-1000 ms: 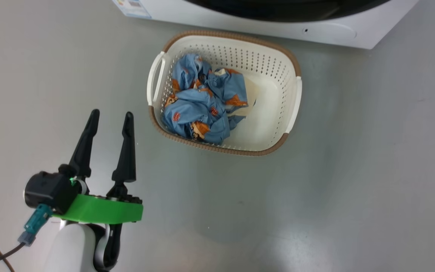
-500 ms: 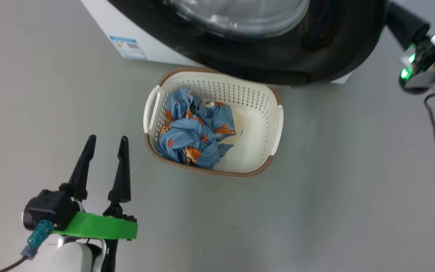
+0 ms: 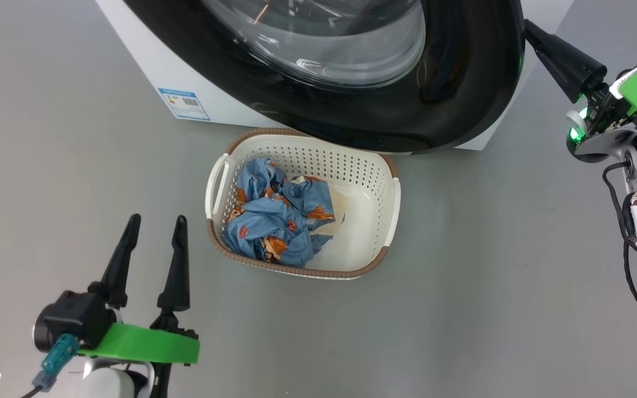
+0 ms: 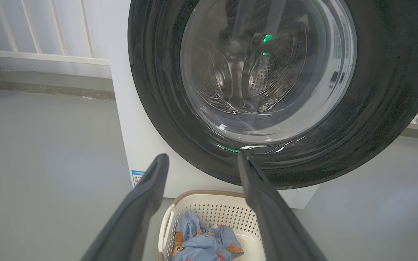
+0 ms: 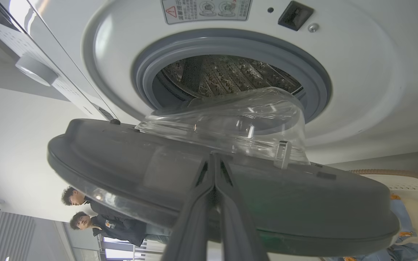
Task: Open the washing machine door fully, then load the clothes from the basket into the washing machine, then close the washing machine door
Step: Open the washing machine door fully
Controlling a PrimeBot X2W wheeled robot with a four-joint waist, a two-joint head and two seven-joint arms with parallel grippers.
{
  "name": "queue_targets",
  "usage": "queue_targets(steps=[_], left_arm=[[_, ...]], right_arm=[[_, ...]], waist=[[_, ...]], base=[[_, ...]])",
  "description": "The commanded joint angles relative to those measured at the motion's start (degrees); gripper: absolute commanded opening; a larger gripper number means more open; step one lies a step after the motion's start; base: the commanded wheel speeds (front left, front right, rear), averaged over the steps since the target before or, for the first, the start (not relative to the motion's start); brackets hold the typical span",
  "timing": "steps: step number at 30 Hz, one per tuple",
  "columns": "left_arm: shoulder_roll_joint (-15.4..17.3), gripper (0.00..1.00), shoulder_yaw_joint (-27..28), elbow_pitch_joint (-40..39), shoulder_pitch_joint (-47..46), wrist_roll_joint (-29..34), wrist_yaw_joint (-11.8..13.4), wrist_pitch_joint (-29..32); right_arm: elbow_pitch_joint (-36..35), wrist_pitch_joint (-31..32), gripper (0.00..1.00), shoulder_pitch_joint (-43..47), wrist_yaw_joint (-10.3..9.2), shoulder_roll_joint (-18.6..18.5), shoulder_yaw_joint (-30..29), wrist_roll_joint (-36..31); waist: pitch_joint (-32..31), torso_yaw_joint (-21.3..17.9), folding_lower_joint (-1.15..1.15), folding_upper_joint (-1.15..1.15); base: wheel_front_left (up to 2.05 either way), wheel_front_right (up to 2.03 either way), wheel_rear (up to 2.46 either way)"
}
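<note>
- Washing machine (image 5: 368,90): white, stood on grey floor (image 3: 462,309). A blue label (image 3: 184,104) is stuck low on the front, and a warning sticker (image 5: 206,9) with a red triangle is fixed by the opening. Print on both is too small to be read.
- Washing machine door (image 3: 462,83): found partly open, glass bowl turned towards the drum (image 5: 223,76).
- Basket (image 3: 391,210): set on the floor just before the machine, under the door's lower rim, long axis laid across the head view.
- Clothes (image 3: 274,226): bundled in the basket's left half.
- Left gripper (image 3: 156,219): spread wide, nothing held, fingers pointed towards the machine.
- Right gripper (image 5: 214,157): fingers pressed together, nothing between them, tips laid at the door's rim.
</note>
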Motion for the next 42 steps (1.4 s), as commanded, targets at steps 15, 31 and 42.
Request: queue_targets(steps=[15, 31, 42], left_arm=[[1.12, 1.0, 2.38, -0.47, 2.76, 1.39, -0.51, -0.52], [1.12, 1.0, 4.23, -1.97, 4.5, 1.97, -0.59, -0.52], [1.12, 1.0, 4.44, -2.54, 5.2, 1.91, -0.61, -0.52]], right_arm=[[-11.79, -6.24, 1.0, 9.25, 0.1, -1.46, -0.18, -5.26], [-30.73, -24.83, 1.0, 25.72, 0.1, -4.6, 3.54, -19.97], [-35.4, -42.66, 1.0, 34.95, 0.1, -8.85, 8.2, -33.93]], waist=[[-4.48, -1.57, 0.0, 0.0], [-5.88, -3.56, 0.0, 0.0], [-6.21, -4.04, 0.0, 0.0]], base=[[0.0, 0.0, 0.0], [0.0, 0.0, 0.0], [0.0, 0.0, 0.0]])
